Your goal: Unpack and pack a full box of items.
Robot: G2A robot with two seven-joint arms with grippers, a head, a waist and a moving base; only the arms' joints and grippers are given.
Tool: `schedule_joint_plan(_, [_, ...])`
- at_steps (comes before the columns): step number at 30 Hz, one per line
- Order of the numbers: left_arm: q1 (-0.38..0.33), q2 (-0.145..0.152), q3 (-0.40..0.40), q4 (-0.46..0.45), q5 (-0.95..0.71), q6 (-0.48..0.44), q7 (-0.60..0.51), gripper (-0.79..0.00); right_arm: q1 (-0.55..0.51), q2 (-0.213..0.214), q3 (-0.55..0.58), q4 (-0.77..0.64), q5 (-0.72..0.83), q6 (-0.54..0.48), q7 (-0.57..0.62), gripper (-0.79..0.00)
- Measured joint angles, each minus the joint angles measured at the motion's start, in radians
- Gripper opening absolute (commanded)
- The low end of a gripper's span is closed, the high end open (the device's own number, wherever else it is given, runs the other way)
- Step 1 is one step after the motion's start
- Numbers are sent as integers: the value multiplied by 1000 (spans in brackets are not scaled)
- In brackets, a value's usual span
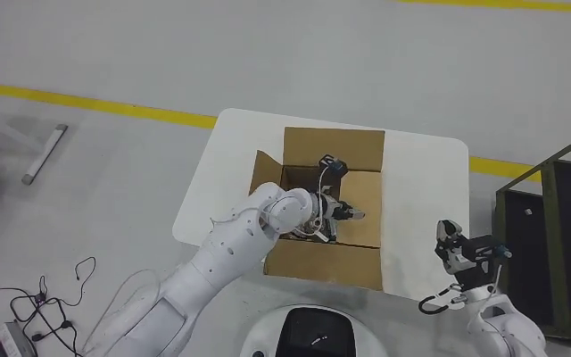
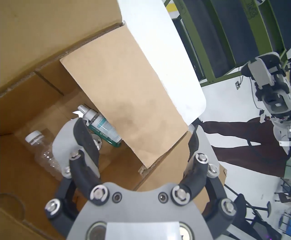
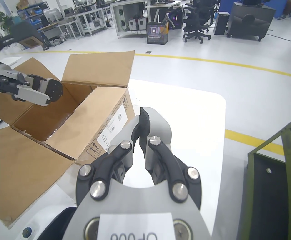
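Looking down on a cardboard box, flaps folded out, parked on a white round-cornered table. Over the box's open mouth, spotting the left gripper, fingers spread wide, gripping nothing. Down inside the box, catching a clear plastic bottle with a white cap, and near it a spray can with a teal label, partly tucked under an inner flap. Off the box's side, above bare tabletop, finding the right gripper, fingers pressed together, nothing between them. Beyond the box: pale grey floor with a yellow line, a green rack past the right gripper, then office chairs and workbenches farther back.
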Motion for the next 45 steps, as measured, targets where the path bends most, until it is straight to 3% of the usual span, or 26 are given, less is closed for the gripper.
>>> schedule_joint_plan(8, [-69, -44, 64, 197, -48, -82, 65, 0, 34, -4, -13, 92, -3, 28, 20, -785])
schedule_joint_plan(15, [-91, -64, 51, 286, -202, -153, 30, 0, 80, -8, -38, 174, -8, 21, 14, -785])
schedule_joint_plan(23, [-118, -89, 71, 366, -253, -172, 23, 0, 89, -8, -38, 195, -14, 16, 16, -785])
schedule_joint_plan(33, [-133, -107, 55, 390, -378, -283, -1, 0, 101, -10, -51, 226, -28, 21, 24, -785])
schedule_joint_plan(45, [-137, -112, 29, 309, -523, -326, -94, 0, 158, -15, -102, 340, -26, -62, -15, -785])
